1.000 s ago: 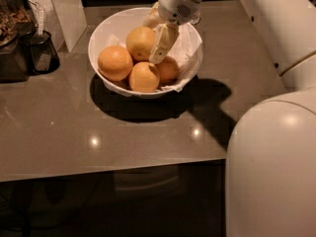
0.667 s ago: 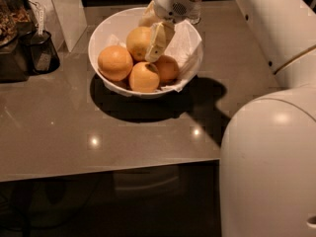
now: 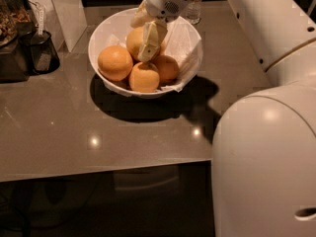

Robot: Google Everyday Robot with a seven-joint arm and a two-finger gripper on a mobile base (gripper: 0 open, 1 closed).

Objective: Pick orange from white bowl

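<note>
The white bowl [image 3: 99, 32] stands on the grey table, lined with crinkled white paper [image 3: 180, 39]. The pale yellow-orange orange [image 3: 134, 42] sits at the bowl's back middle, on top of the others. My gripper [image 3: 141, 39] reaches down from above with one finger [image 3: 149, 42] across the orange's front right and the other behind it, open around the orange. A deeper-orange one [image 3: 114, 62] lies to the left, a smaller one [image 3: 144, 78] in front, and another [image 3: 168, 68] to the right.
A dark container [image 3: 42, 51] and a dark appliance [image 3: 10, 38] stand at the left. A white panel [image 3: 64, 9] leans behind them. A clear bottle [image 3: 195, 6] stands behind the bowl. My white arm and body [image 3: 266, 147] fill the right side. The table's front edge [image 3: 108, 164] runs below.
My gripper has shifted slightly left over the bowl. The oranges have stayed where they were.
</note>
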